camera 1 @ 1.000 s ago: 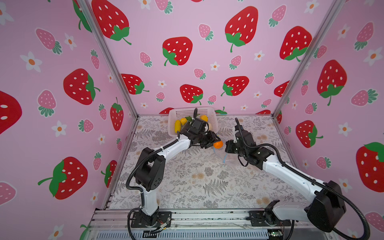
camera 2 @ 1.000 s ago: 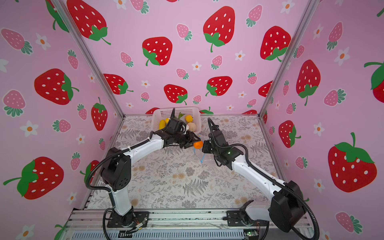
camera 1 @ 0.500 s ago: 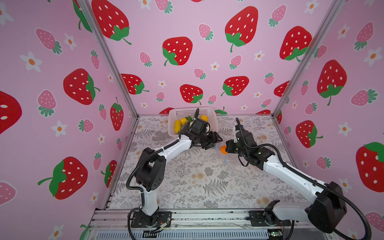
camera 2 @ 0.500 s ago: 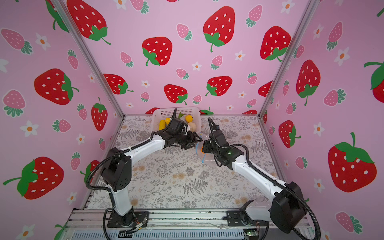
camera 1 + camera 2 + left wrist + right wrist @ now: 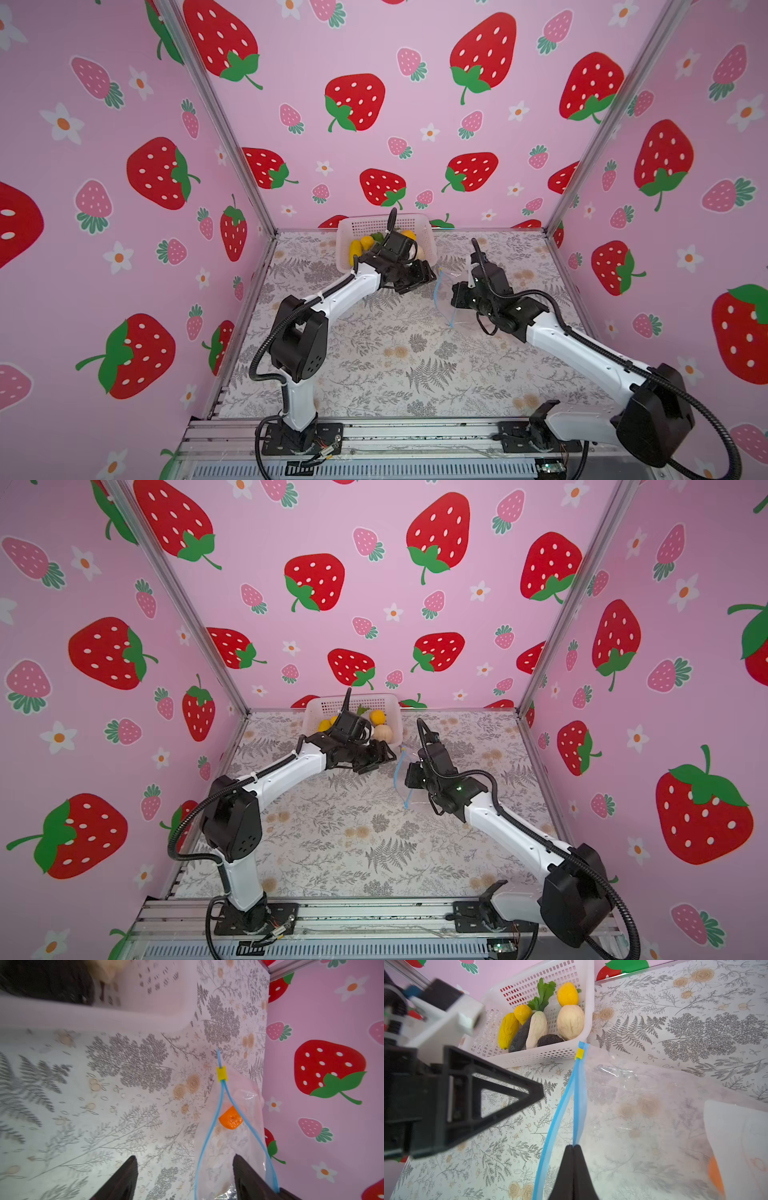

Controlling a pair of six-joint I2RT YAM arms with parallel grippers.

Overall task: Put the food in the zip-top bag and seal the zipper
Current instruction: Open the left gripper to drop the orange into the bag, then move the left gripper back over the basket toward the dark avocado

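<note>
Floral mat [image 5: 395, 365]: open room near and left. White basket [image 5: 542, 1057], far centre, holds yellow, white and dark food [image 5: 536, 1028]. Zip-top bag [image 5: 643, 1118] by its near right corner, mouth gaping, one orange [image 5: 230, 1120] inside. My right gripper [image 5: 574, 1147] pinches the zipper [image 5: 581, 1095] lip; my left gripper [image 5: 184, 1157] spread wide, empty, at the mouth.

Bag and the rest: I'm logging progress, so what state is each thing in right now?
Bag: lying flat, mouth open.
Zipper: unsealed, strips apart, one lifted.
Slider: at the zipper end by the basket.
Orange: inside the bag.
Basket: upright, food inside.
Left gripper: open, empty.
Right gripper: shut on the zipper's lifted strip.
</note>
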